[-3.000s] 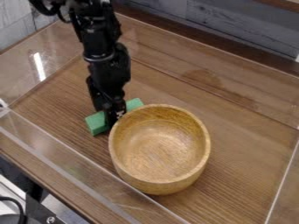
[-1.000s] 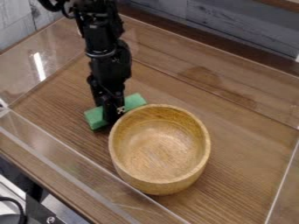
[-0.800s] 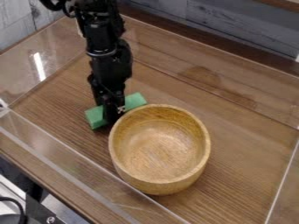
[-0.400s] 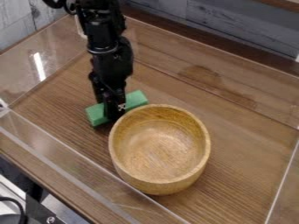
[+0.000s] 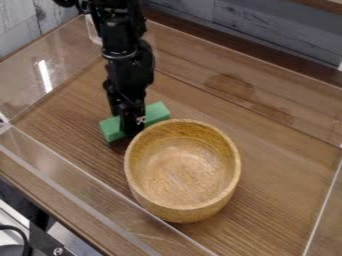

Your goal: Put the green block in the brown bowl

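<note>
Gripper fingers reach down at the green block and grasp it. Across the wooden desk, the brown bowl sits near the front edge, empty. Just beside its rim is the green block, toward the left edge.

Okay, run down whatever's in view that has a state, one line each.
Green block: outside the bowl, held just off the table, partly hidden by the gripper
Brown bowl: upright, nothing inside
Gripper: lowered over the block; holding it
Table: bearing the bowl
</note>
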